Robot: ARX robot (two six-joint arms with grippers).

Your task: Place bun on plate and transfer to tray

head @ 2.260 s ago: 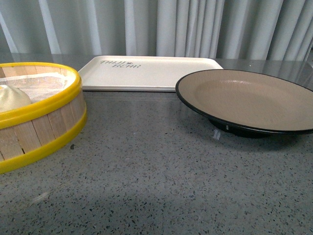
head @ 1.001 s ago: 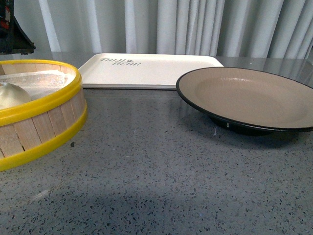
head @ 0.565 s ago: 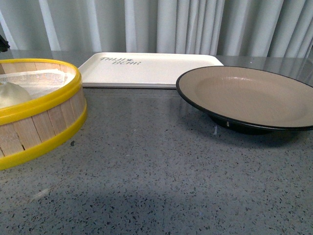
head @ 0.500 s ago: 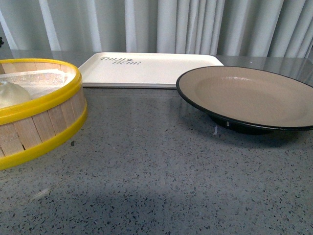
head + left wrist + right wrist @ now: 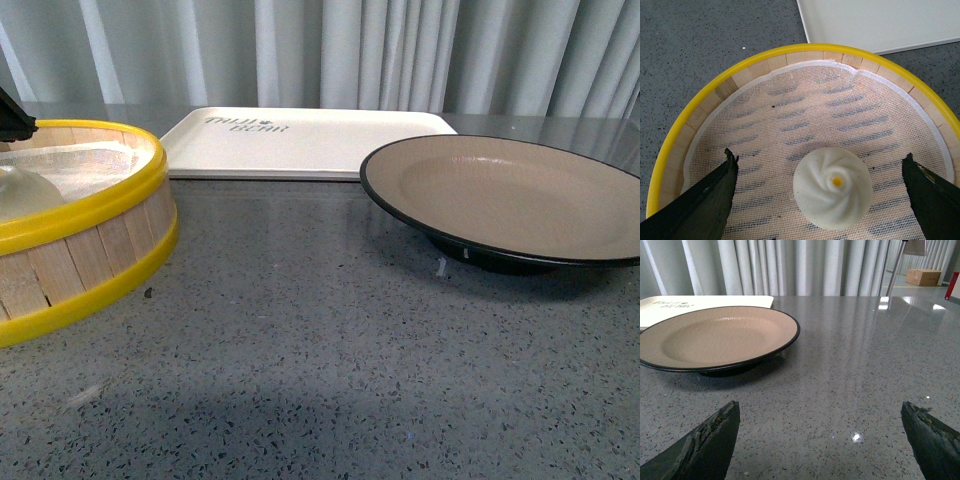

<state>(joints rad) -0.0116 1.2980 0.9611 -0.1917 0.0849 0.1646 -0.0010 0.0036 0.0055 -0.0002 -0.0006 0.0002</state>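
The white bun with its twisted top and yellow dot lies on the mesh liner inside the yellow-rimmed steamer basket. My left gripper hangs open above it, one finger on each side of the bun and well apart from it. In the front view the bun peeks over the basket rim, and a dark tip of the left arm shows at the edge. The beige plate with its black rim stands on the right, with nothing on it. The cream tray lies behind. My right gripper is open over bare tabletop, near the plate.
The steamer basket takes up the front left of the grey speckled table. A corner of the tray lies just beyond the basket. Grey curtains close off the back. A cardboard box sits far off.
A dark part of the left arm showed at the front view's upper left, slipped almost out, and now shows more again lower at the edge. Bun, plate and tray have not moved.
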